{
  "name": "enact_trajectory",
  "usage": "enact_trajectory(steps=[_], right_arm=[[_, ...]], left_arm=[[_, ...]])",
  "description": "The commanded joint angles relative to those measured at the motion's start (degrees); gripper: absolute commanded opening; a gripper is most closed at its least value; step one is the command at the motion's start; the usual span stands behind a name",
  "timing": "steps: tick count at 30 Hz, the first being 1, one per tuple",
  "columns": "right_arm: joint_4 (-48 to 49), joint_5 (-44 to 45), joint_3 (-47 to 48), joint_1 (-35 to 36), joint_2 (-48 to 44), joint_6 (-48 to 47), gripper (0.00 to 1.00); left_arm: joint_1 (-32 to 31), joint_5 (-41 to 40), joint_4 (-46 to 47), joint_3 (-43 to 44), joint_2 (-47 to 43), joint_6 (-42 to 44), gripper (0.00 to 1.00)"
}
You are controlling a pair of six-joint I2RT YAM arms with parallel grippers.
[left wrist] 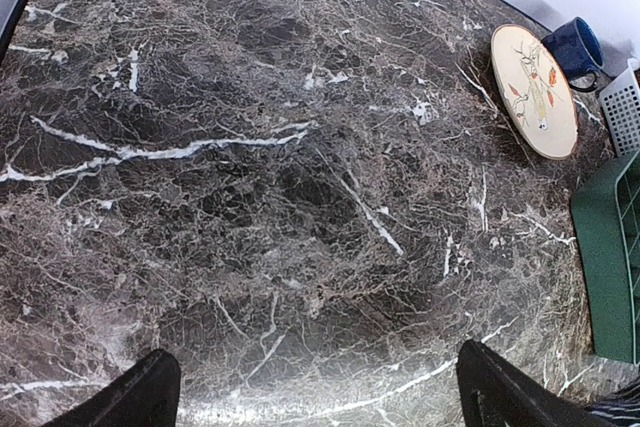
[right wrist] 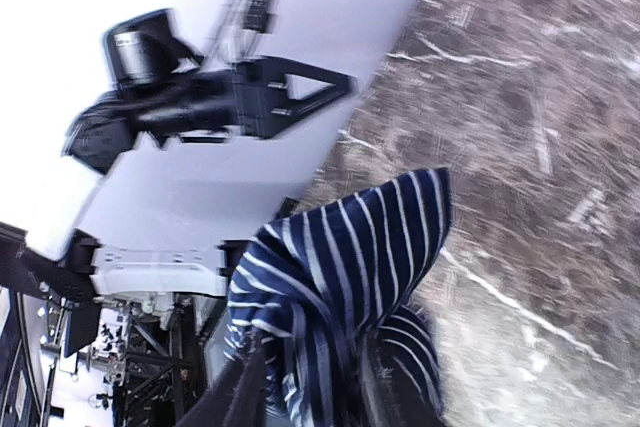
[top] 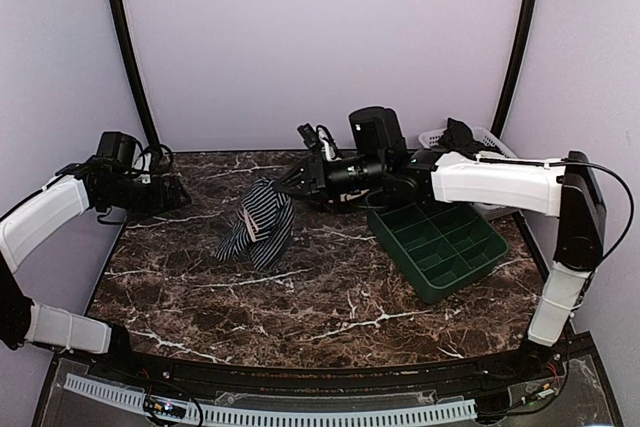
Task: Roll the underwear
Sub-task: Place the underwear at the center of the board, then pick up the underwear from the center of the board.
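The underwear (top: 260, 225), dark navy with thin white stripes, hangs in a bunch over the middle of the marble table (top: 330, 297). My right gripper (top: 285, 187) is shut on its upper end and holds it lifted. In the right wrist view the striped cloth (right wrist: 345, 277) drapes over the fingers (right wrist: 245, 387). My left gripper (top: 178, 190) is open and empty at the table's far left. In the left wrist view its two fingertips (left wrist: 145, 397) stand wide apart over bare marble.
A green compartment tray (top: 440, 244) sits at the right, also in the left wrist view (left wrist: 612, 257). A white basket (top: 470, 137) with dark clothes stands behind it. A round patterned plate (left wrist: 533, 90) and a blue mug (left wrist: 575, 47) lie at the back.
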Motion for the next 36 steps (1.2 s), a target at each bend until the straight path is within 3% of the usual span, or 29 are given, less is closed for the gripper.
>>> enact_trajectory(steps=[1,5,9,15,19,22,30,34,36], right_arm=[[-1.06,2.72,-8.11,-6.05,1.94,2.88,0.46],[-11.27,10.33,-7.89,-7.12,1.09,-6.01,0.62],[-15.62,9.22,-7.97,-4.56,0.15,-16.38,0.56],[-22.68,12.81,-5.0,4.41,1.97,-32.52,0.47],[-29.14,15.1,1.19,7.5,7.77,-32.08,0.48],[-28.16,17.09,0.81,10.03,8.72,-29.31,0.54],[-29.42,20.84,6.47,11.66,15.29,-24.37,0.55],[-30.81,22.54,9.82,11.79,19.25,-23.22,0.5],[-32.56,24.27,11.89,11.92,20.94,-22.86,0.42]], left_arm=[[-0.25,0.59,-2.43,1.32,-1.69,0.56,0.99],[-0.29,3.97,-3.07,-1.08,-2.77,3.16,0.99],[-0.69,14.2,-0.47,-5.76,-5.0,6.25,0.99],[-0.99,18.81,4.69,-10.85,-8.06,3.79,0.99],[-1.15,19.28,4.47,-11.67,-7.47,1.85,0.99],[-1.5,19.15,5.62,-13.03,-8.94,0.29,0.99],[-2.08,14.59,4.62,-14.29,-11.79,-1.16,0.99],[-2.34,13.69,3.97,-14.01,-11.59,-1.69,0.97],[-2.61,13.0,3.68,-14.0,-11.58,-1.99,0.96]])
